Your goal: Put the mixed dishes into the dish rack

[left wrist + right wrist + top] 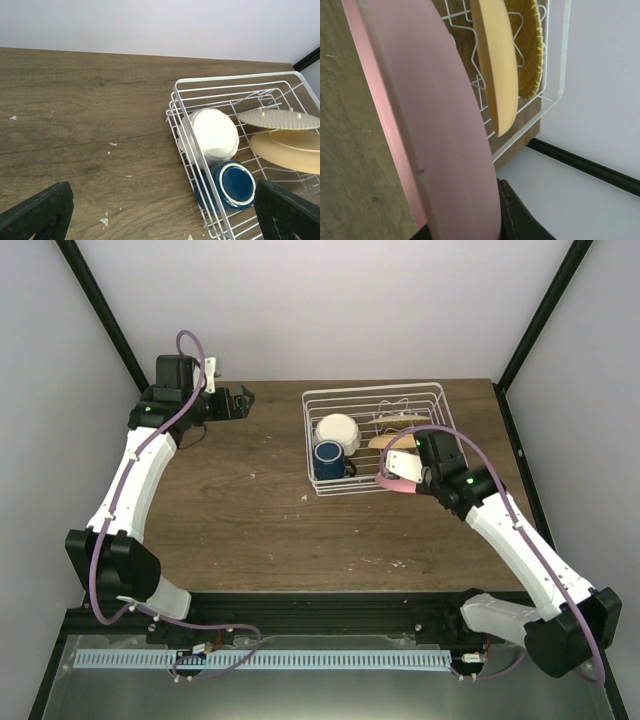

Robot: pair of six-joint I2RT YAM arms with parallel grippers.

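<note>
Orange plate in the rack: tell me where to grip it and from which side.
Best pinch the upper rim of the orange plate from above, one finger on each face. It stands tilted on edge in the dish rack, so that thin edge sits clear of the wires.

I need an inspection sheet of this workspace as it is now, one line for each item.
Surface: brown wood table, with white specks scattered on it.
Job's things: bowl, mug and orange plate are in the rack; pink plate is held on edge at its near side.
Clutter: tan disc in the rack, beside the orange plate.
Grippers: left gripper open, empty; right gripper shut on the pink plate.
Cables: purple cables loop along both arms; the right one arches over the rack.
Surroundings: white walls, black frame posts.
</note>
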